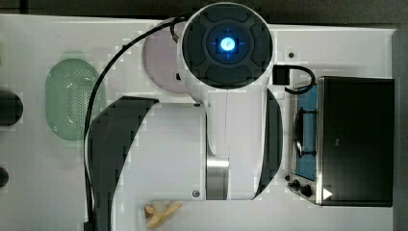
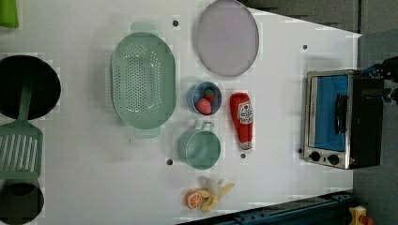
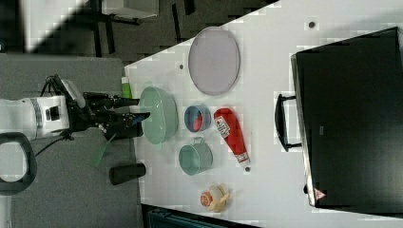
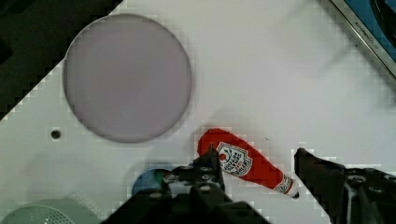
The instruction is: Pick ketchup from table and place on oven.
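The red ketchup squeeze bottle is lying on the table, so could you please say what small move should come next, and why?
Probably lower the open tool straight down: the red ketchup squeeze bottle lies flat, ungrasped, far below its fingers.

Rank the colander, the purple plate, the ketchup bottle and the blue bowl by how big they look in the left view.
1. Colander, largest.
2. Purple plate.
3. Ketchup bottle.
4. Blue bowl, smallest, though it looks close to the bottle in area.
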Robot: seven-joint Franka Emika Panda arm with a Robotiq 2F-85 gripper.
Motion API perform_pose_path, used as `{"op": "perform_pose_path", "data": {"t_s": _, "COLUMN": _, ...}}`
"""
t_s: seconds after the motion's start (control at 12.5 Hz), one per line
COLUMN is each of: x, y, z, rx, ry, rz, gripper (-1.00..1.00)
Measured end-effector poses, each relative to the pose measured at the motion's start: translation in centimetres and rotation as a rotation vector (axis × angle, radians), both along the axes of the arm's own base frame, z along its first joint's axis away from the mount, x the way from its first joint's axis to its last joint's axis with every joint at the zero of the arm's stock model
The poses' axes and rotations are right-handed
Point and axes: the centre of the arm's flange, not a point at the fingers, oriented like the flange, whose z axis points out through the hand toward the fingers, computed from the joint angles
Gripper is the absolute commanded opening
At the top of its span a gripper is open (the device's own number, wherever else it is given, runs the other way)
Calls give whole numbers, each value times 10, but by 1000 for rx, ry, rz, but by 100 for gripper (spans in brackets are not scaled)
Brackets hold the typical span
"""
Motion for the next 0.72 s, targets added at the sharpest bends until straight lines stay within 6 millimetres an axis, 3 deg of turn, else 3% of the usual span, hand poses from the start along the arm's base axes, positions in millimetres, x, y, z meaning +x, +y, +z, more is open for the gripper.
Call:
{"op": "perform_pose_path", "data": {"t_s": 0.16, "x": -66, "y": -13, "z": 1, "rx": 8, "ry": 173, "rz": -44, "gripper": 81}}
{"op": "perform_pose_path", "data": {"t_s": 0.24, "x": -96, "y": -19, "z": 13, "rx": 12, "ry": 186, "rz": -58, "gripper": 99}}
{"op": "perform_pose_path", "data": {"t_s": 0.32, "x": -112, "y": -25, "z": 35, "rx": 13, "ry": 141, "rz": -68, "gripper": 100}}
{"op": "perform_pose_path", "data": {"t_s": 0.48, "x": -124, "y": -31, "z": 78, "rx": 24, "ry": 11, "rz": -80, "gripper": 100}}
{"op": "perform_pose_path", "data": {"t_s": 0.56, "x": -125, "y": -31, "z": 89, "rx": 26, "ry": -37, "rz": -74, "gripper": 100}}
{"op": "perform_pose_path", "data": {"t_s": 0.64, "x": -122, "y": -30, "z": 92, "rx": 24, "ry": -75, "rz": -48, "gripper": 100}}
{"op": "perform_pose_path", "data": {"t_s": 0.72, "x": -117, "y": -30, "z": 80, "rx": 19, "ry": -69, "rz": -5, "gripper": 100}}
